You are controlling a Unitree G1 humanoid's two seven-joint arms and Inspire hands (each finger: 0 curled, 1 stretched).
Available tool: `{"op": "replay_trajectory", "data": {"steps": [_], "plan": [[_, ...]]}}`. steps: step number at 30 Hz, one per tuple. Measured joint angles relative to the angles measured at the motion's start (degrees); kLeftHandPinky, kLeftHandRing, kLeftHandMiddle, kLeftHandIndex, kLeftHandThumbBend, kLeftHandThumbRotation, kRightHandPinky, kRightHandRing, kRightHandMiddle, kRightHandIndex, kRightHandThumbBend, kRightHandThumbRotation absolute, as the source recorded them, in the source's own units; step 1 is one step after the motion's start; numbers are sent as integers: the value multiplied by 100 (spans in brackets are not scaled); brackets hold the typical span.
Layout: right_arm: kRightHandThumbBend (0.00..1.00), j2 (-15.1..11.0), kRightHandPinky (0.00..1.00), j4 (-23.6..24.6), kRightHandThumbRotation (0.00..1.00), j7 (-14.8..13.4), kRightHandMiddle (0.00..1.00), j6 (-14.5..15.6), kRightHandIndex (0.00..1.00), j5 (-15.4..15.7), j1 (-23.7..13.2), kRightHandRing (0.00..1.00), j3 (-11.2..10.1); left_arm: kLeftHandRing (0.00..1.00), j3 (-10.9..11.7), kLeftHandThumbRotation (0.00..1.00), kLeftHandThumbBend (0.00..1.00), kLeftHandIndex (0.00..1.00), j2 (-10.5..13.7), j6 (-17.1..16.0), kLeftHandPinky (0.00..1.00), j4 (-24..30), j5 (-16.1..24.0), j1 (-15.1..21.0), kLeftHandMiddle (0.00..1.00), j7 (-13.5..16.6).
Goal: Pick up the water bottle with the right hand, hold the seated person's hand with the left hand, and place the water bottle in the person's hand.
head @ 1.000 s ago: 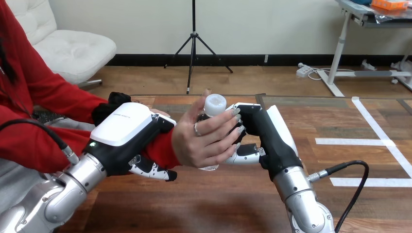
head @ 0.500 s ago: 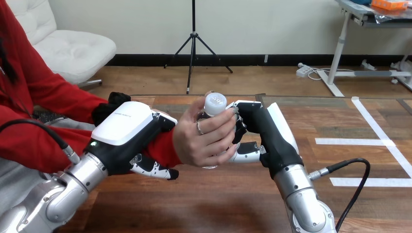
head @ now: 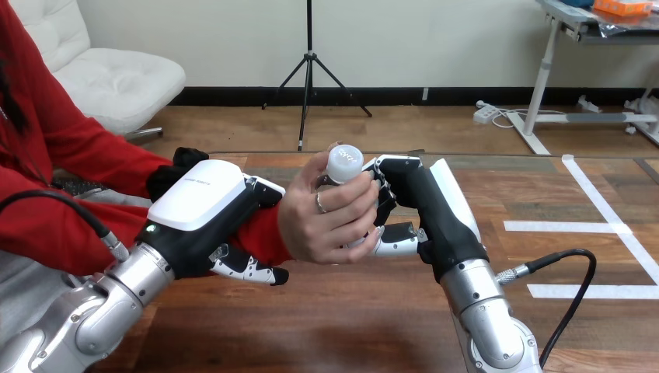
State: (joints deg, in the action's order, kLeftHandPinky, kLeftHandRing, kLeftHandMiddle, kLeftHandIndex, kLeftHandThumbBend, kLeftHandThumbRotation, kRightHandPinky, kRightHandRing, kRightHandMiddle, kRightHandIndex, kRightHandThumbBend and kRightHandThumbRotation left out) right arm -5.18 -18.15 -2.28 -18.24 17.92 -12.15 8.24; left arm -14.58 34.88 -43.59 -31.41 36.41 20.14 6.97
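The water bottle (head: 344,165), clear with a white cap, stands upright above the table's middle, mostly hidden by the person's hand (head: 326,217), whose fingers are wrapped round it. My right hand (head: 416,206) is on the bottle's right side, its fingers still curled against it. My left hand (head: 206,217) grips the person's wrist in the red sleeve from the left, fingers curled under it.
The wooden table (head: 334,318) stretches in front and to the right, with white tape lines (head: 598,225) at the right. A black cable (head: 559,264) loops from my right forearm.
The person's fingers have closed round the bottle. The bottle and both hands have risen slightly.
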Motion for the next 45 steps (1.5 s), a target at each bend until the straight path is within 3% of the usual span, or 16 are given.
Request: {"op": "replay_trajectory", "data": {"steps": [19, 28, 34, 39, 45], "plan": [[86, -26, 32, 0, 0, 2, 44, 0, 44, 0, 0, 37, 0, 34, 0, 1, 75, 41, 0, -2, 29, -1, 9, 4, 40, -4], [89, -25, 37, 0, 0, -8, 50, 1, 49, 13, 0, 43, 0, 42, 0, 9, 78, 49, 0, 6, 36, -1, 19, 4, 47, 16], [93, -25, 55, 56, 5, -27, 67, 149, 65, 179, 0, 64, 6, 54, 0, 16, 83, 61, 1, 6, 47, -2, 43, 4, 60, 25], [97, -74, 75, 166, 18, -11, 83, 335, 83, 349, 0, 82, 33, 66, -3, 26, 89, 75, 2, 8, 58, -1, 137, 4, 73, 33], [99, -175, 87, 321, 30, 93, 94, 440, 94, 487, 0, 93, 96, 77, -13, 34, 96, 85, 1, 47, 68, 0, 342, 4, 83, 56]]}}
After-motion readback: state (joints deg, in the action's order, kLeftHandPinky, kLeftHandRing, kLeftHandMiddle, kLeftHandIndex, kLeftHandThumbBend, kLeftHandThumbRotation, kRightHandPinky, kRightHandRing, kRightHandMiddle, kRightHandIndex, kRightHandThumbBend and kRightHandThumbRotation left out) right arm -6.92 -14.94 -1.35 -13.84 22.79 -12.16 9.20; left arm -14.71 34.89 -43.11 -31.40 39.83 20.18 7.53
